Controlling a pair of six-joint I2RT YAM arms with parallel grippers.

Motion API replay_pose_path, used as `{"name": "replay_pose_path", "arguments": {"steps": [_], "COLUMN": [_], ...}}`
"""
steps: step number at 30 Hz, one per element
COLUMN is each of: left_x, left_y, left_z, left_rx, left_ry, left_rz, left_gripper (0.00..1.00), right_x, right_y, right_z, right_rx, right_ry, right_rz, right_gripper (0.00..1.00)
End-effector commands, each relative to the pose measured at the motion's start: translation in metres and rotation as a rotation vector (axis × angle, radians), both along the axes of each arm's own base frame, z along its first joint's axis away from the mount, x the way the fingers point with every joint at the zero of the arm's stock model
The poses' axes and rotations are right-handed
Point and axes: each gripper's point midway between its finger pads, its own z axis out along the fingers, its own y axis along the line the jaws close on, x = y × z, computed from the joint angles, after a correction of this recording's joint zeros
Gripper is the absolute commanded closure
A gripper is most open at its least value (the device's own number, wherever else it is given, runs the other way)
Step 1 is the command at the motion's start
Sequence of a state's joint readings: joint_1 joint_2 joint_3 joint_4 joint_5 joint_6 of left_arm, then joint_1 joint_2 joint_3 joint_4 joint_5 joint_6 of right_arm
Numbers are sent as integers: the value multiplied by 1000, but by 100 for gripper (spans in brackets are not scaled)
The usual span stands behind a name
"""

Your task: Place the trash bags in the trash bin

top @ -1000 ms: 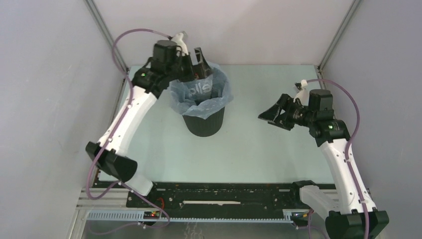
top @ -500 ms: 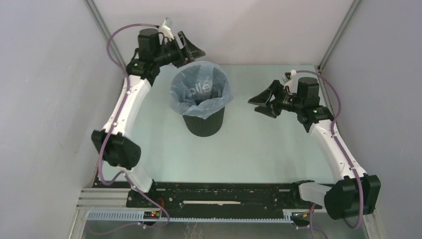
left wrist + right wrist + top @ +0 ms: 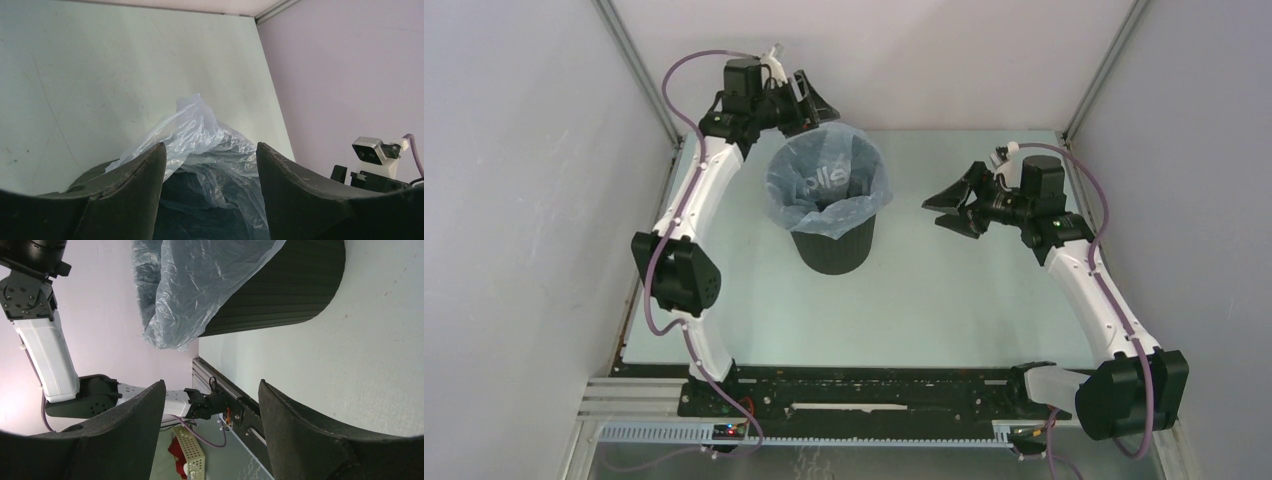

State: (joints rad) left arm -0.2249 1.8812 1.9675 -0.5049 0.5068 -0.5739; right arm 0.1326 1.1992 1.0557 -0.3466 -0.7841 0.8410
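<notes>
The black trash bin (image 3: pixel 832 248) stands on the table left of centre. The pale grey-blue trash bag (image 3: pixel 826 180) lines it, its wrinkled edge folded out over the rim and hanging lowest on the near left side. My left gripper (image 3: pixel 816 103) is open and empty, just behind and above the bin's far rim; its view looks over the bag (image 3: pixel 200 135) into the dark bin. My right gripper (image 3: pixel 944 212) is open and empty, to the right of the bin and apart from it; its view shows the bag (image 3: pixel 200 285) draped over the bin (image 3: pixel 295 285).
A black rail (image 3: pixel 864 390) runs along the table's near edge between the arm bases. Grey walls close in the left, back and right sides. Purple cables loop over both arms.
My left gripper moved back behind the bin and closed a little. My right gripper moved back and left toward the bin, then held still.
</notes>
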Motion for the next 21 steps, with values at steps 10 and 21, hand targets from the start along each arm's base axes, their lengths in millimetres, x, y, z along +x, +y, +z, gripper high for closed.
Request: {"name": "replay_pose_path", "arguments": {"steps": [10,21], "left_x": [14,3], "left_y": [7,17], "left_z": [-25,-68], "left_rx": [82,158], "left_ry": [16,126], "left_rz": [26,42], "left_gripper": [29,43], "right_x": [-2,-8], "right_y": [-4,-6], "right_z": [0,0], "right_rx": [-11,-27], "right_ry": [-10,-13], "right_rz": [2,1], "right_gripper": [23,23]}}
